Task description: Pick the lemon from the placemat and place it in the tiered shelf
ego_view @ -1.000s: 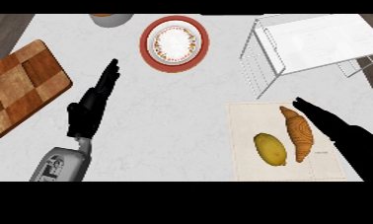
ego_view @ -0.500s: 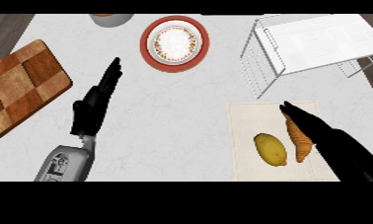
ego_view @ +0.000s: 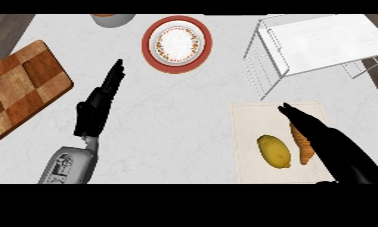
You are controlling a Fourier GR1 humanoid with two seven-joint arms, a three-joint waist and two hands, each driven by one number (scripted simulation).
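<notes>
Head view: my right hand [ego_view: 325, 138], fingers straight and empty, lies just right of the lemon [ego_view: 274, 151] over the placemat's [ego_view: 247, 121] right side.

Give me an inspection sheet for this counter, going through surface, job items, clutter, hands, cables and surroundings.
Surface: pale marbled counter.
Job's things: lemon lying on the placemat; white wire tiered shelf at upper right, top tier bare.
Clutter: croissant beside the lemon, partly under the right hand; red-rimmed plate; checkered cutting board at left; bowl at the top edge.
Hands: left robot hand open, fingers straight, resting at left; right robot hand open, fingers straight, over the placemat.
Cables: nothing seen.
Surroundings: dark wood at the upper corners.
</notes>
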